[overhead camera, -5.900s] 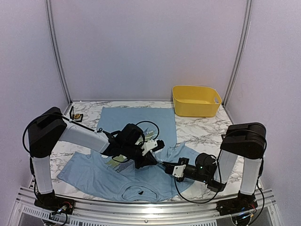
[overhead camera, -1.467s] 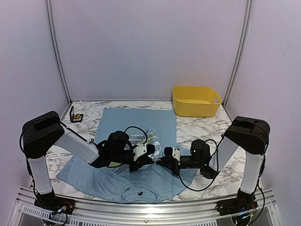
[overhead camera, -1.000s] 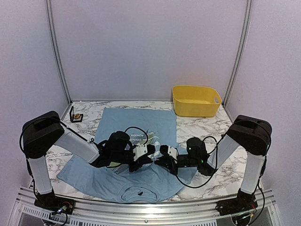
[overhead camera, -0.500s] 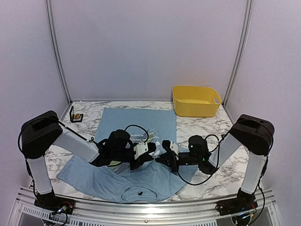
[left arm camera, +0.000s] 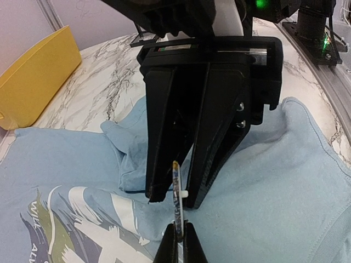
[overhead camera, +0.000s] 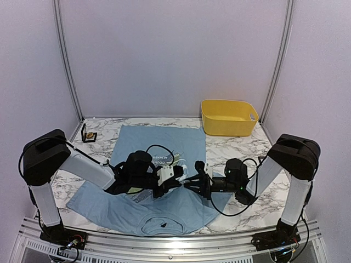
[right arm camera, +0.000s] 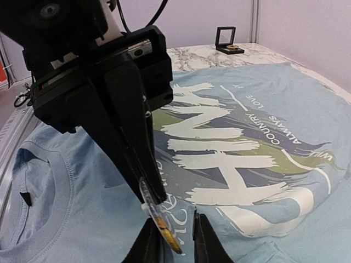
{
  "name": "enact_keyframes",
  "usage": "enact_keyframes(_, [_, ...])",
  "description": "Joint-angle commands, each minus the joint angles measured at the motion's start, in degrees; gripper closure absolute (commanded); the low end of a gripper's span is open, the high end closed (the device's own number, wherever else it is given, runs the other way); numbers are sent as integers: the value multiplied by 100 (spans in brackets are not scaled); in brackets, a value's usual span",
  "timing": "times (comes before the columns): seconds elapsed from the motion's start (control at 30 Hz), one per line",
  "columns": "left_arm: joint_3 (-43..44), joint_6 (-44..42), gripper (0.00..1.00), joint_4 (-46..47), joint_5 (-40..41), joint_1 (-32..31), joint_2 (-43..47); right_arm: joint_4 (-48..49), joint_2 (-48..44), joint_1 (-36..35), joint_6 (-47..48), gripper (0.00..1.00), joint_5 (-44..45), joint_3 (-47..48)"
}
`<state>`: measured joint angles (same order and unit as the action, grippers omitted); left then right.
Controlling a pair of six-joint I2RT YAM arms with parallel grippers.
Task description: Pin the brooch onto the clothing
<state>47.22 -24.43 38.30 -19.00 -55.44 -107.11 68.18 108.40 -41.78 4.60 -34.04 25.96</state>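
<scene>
The clothing [overhead camera: 159,143], a light blue T-shirt with white lettering, lies spread on the marble table, collar toward the arms. Both grippers meet nose to nose just above its chest print. My left gripper [left arm camera: 180,244] is shut on the brooch [left arm camera: 176,186], a thin disc seen edge-on with a small white stub on one side. My right gripper [right arm camera: 174,241] stands slightly open around the brooch's [right arm camera: 156,211] other end. The disc rests against one right finger, with a gap to the other. In the top view the left gripper [overhead camera: 179,179] and right gripper [overhead camera: 190,181] nearly touch.
A yellow bin [overhead camera: 228,116] stands at the back right of the table. A small black-framed box [overhead camera: 88,135] sits at the back left corner. A fold of the shirt [left arm camera: 123,159] bunches up beside the grippers. A metal rail runs along the near edge.
My right gripper has risen a little and turned beside the left gripper, and its jaws have parted a little around the brooch. The left gripper has stayed shut on the brooch, rising a little and turning.
</scene>
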Motion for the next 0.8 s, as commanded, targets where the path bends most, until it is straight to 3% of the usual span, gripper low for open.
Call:
enact_keyframes(0.0, [28,18,100,-3,-224,-103,166,49,-226,169,241,75,276,-117])
enact_keyframes(0.2, [46,-57,100,-7,3,-107,97,140,-596,162,561,59,163,-427])
enact_keyframes(0.43, [-10,-861,100,-31,1133,-340,66,-356,-1281,161,623,54,335,-536])
enact_keyframes(0.57, [-35,-1912,100,-72,2221,-696,-123,-1131,-1830,174,308,54,1095,-439])
enact_keyframes(0.7, [34,-2717,100,-115,3161,-1055,-415,-2689,-2389,176,-128,54,2377,-53])
enact_keyframes(0.73, [31,-2806,96,-135,3261,-1105,-420,-3107,-2479,173,-252,54,2662,58])
enact_keyframes(0.77, [15,-2857,84,-161,3341,-1142,-406,-3501,-2561,172,-381,54,2926,175])
